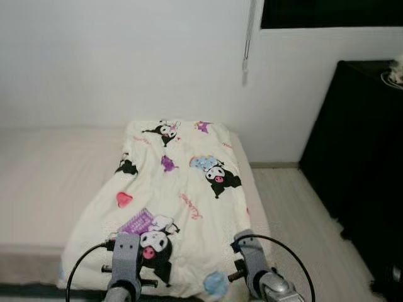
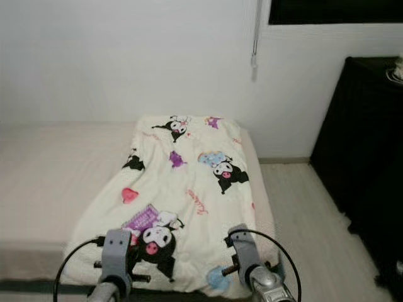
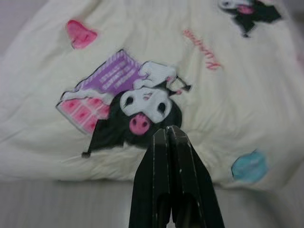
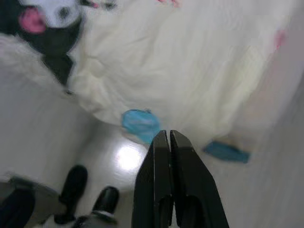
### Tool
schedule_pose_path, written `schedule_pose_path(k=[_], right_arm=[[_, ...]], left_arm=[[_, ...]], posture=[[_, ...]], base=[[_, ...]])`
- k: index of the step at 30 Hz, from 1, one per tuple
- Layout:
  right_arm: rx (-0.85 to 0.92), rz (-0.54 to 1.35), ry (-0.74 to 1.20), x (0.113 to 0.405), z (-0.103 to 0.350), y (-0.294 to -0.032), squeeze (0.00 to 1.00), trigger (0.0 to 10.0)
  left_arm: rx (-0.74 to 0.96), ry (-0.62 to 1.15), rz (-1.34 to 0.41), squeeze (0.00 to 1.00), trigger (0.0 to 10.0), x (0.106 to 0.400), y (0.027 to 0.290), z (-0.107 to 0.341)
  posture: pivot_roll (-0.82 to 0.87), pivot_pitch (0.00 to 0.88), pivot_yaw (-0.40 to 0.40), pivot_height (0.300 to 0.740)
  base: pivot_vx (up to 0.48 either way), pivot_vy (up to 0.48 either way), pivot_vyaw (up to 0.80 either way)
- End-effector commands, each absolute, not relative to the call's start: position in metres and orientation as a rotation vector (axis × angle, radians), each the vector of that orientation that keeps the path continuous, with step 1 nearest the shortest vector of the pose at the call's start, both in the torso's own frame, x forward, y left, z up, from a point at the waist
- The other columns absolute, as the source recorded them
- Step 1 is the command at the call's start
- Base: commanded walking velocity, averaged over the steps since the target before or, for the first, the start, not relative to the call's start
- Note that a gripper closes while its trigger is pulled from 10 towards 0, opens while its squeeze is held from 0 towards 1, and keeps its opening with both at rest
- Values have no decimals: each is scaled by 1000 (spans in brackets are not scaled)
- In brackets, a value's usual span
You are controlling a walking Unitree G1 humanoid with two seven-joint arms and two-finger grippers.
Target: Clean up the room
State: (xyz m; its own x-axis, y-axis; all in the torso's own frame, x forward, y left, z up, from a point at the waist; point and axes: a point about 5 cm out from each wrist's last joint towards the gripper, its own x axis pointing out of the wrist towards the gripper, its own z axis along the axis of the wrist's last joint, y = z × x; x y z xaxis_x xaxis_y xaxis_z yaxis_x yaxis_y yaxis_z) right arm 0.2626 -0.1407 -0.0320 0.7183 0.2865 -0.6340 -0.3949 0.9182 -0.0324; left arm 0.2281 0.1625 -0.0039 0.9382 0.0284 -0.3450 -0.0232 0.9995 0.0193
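Note:
A cream blanket point(image 1: 176, 201) printed with black cartoon characters, hearts and purple shapes lies spread over the right part of a low bed point(image 1: 44, 182), its near edge hanging over the bed's front. Both silver arms reach forward at the bottom of the eye views, over the blanket's near edge. My left gripper point(image 3: 167, 130) is shut with nothing in it, hovering just short of the cartoon face print point(image 3: 142, 107). My right gripper point(image 4: 165, 135) is shut and empty, above the blanket's hanging corner with a blue patch point(image 4: 138, 122).
A tall black cabinet point(image 1: 362, 163) stands at the right, with a strip of pale wood floor point(image 1: 302, 214) between it and the bed. A white wall with a hanging blind cord point(image 1: 247, 44) runs behind. The robot's feet point(image 4: 90, 194) stand on the floor below the bed edge.

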Motion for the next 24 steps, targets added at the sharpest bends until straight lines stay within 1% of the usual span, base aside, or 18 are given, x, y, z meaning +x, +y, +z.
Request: schedule_pose_path(k=[1,6,22,24], right_arm=[[-155,379,680,260,-34,-139,0,10000],[-154,380,682,259,-35,-139,0,10000],[-135,368,680,257,-36,-140,0,10000],[-134,368,682,257,-36,-141,0,10000]], left_arm=[[19,370,23,0,10000,226,163,-7],[21,373,21,0,10000,225,163,-7],[20,381,30,0,10000,224,164,-7],[18,429,50,0,10000,223,166,-11]], posture=[[-66,0,-33,740],[-65,0,-32,740],[-64,0,-31,740],[-63,0,-33,740]], base=[[0,-454,700],[0,-454,600],[0,-453,0],[0,-180,0]])
